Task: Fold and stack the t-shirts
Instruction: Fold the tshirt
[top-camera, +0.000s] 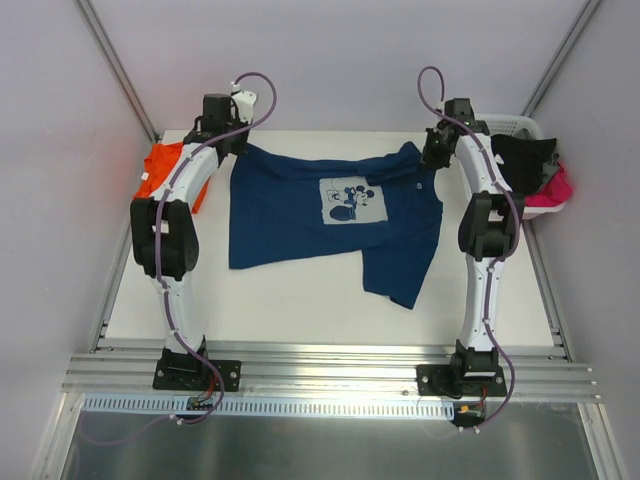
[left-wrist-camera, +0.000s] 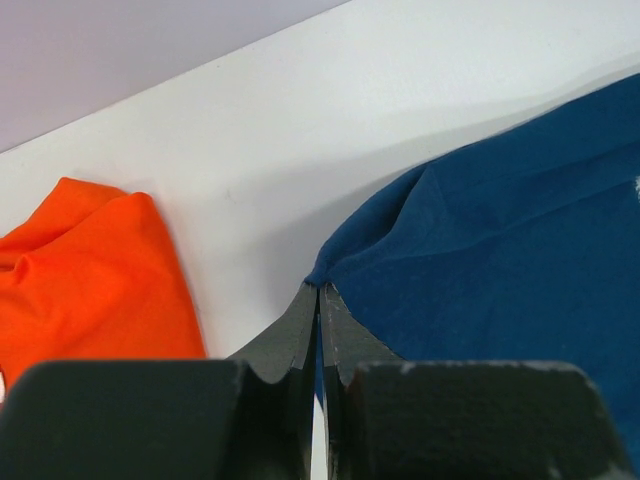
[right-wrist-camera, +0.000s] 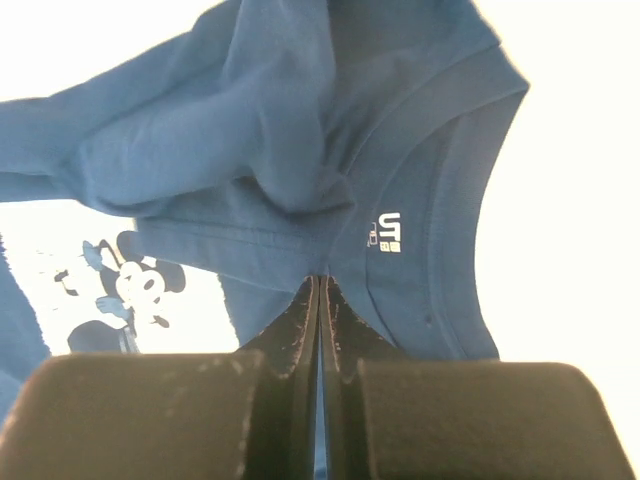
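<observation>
1. The navy shirt (top-camera: 290, 205) lies spread, print up, across the far middle of the table (top-camera: 300, 310). Its soft cloth is creased, its right side is bunched, and a flap trails near-right.
2. The left gripper (left-wrist-camera: 319, 290) is closed, pinching the navy shirt's far-left corner.
3. The right gripper (right-wrist-camera: 320, 282) is closed too, nipping folded cloth just beside the ribbed collar (right-wrist-camera: 440, 180).
4. The pale square print (top-camera: 352, 203) shows a cartoon mouse.
5. The orange shirt (top-camera: 158, 170) sits crumpled at the far left, apart from the navy shirt.
6. A white basket (top-camera: 520, 125) at the far right holds black and pink cloth (top-camera: 530, 165).
</observation>
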